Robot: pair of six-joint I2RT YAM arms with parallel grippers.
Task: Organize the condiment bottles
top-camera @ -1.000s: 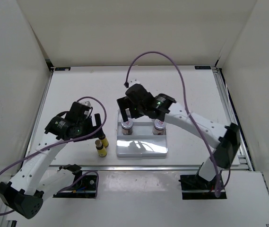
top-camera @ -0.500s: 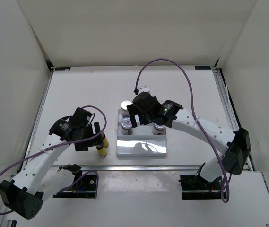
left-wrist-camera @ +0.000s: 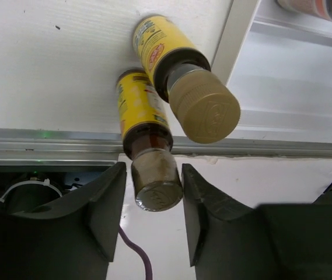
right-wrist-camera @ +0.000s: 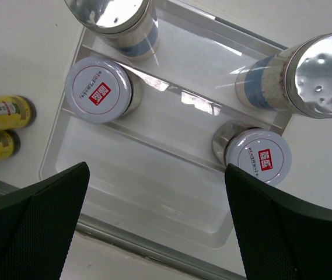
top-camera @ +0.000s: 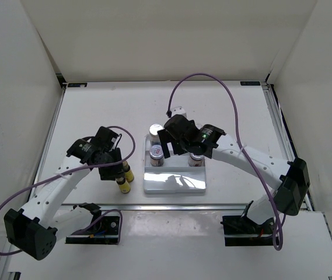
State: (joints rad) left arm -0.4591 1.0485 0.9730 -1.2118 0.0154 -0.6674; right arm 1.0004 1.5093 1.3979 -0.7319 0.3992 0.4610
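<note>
Two slim yellow bottles stand left of the tray. My left gripper [left-wrist-camera: 154,201] [top-camera: 119,177] has its jaws drawn in on the dark cap of the nearer yellow bottle [left-wrist-camera: 144,119] [top-camera: 123,185], at the table's front rail. The other yellow bottle [left-wrist-camera: 164,46] [top-camera: 129,173] stands just behind it. On the white stepped tray [right-wrist-camera: 125,169] [top-camera: 174,184] are two tall silver-capped jars [right-wrist-camera: 116,14] [right-wrist-camera: 317,64] at the back. Two short red-and-white-lidded jars [right-wrist-camera: 98,88] [right-wrist-camera: 258,156] stand on the middle step. My right gripper [right-wrist-camera: 154,175] [top-camera: 173,150] hangs open above the tray, holding nothing.
The tray's lowest front step [right-wrist-camera: 148,216] holds nothing. A metal rail [left-wrist-camera: 49,140] runs along the table's near edge just below the yellow bottles. Purple cables loop from both arms above the table.
My left gripper came down and forward over the nearer yellow bottle, and its jaws closed in on the cap. The right gripper drew back from the jars, staying open.
</note>
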